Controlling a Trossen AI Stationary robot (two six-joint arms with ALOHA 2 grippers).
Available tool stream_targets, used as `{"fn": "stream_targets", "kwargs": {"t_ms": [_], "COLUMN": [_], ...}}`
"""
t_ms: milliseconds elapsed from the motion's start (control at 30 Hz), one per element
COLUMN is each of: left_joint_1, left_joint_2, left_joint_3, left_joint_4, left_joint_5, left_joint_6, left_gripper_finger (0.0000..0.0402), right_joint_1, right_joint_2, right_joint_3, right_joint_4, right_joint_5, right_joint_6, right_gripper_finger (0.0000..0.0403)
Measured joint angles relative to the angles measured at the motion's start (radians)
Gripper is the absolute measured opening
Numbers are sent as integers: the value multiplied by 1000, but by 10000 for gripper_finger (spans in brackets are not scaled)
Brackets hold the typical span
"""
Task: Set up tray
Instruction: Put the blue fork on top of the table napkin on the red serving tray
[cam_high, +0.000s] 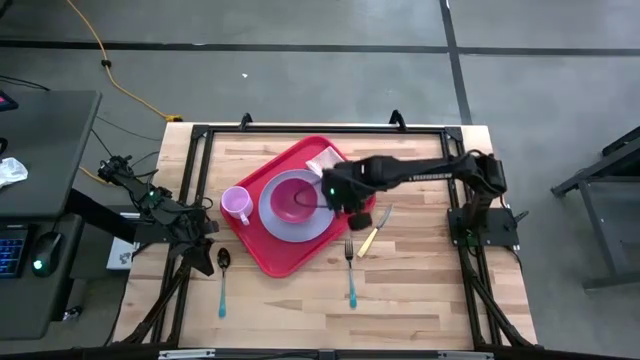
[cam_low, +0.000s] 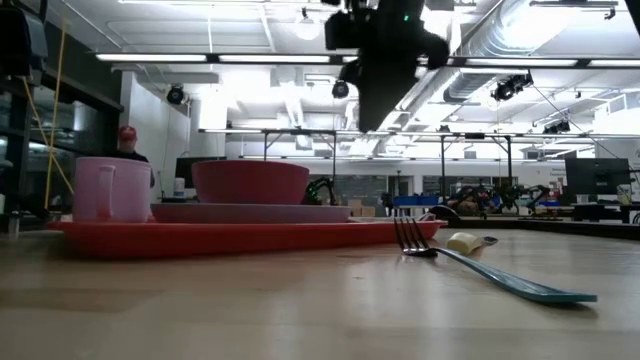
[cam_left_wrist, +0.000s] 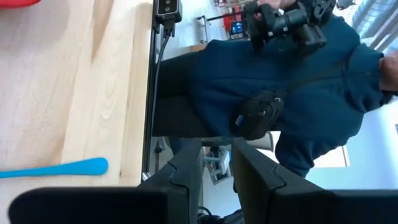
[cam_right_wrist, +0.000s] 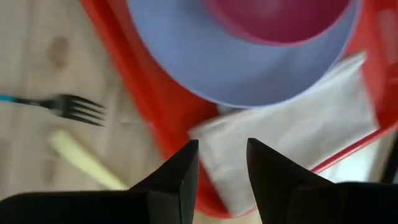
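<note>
The red tray (cam_high: 262, 250) lies askew mid-table. On it sit a lavender plate (cam_high: 278, 222) carrying a dark pink bowl (cam_high: 295, 196), a pink cup (cam_high: 237, 205) at its left corner, and a white napkin (cam_high: 325, 160) at its far corner. My right gripper (cam_high: 346, 196) hangs open above the tray's right side, pointing steeply down, clear of everything; in the right wrist view its fingers (cam_right_wrist: 222, 163) frame the napkin (cam_right_wrist: 298, 130) far below. My left gripper (cam_left_wrist: 217, 163) is parked open at the table's left edge.
A blue-handled fork (cam_high: 350, 272) and a cream-handled knife (cam_high: 369, 238) lie on the wood right of the tray. A blue-handled spoon (cam_high: 222, 282) lies to its left. A person in a dark blue jacket (cam_left_wrist: 280, 81) stands beyond the table's edge.
</note>
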Motion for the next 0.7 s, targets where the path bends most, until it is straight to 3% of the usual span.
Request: {"fn": "stream_targets", "kwargs": {"t_ms": [333, 700], "left_joint_1": [0, 0], "left_joint_2": [0, 0], "left_joint_3": [0, 0], "left_joint_4": [0, -1], "left_joint_5": [17, 134], "left_joint_6": [29, 50], "left_gripper_finger": [117, 117], "right_joint_1": [149, 251], "right_joint_2": [0, 2], "right_joint_3": [0, 0], "right_joint_4": [-52, 78], "right_joint_5": [-66, -201], "right_joint_6": [440, 870], "right_gripper_finger": [112, 113]}}
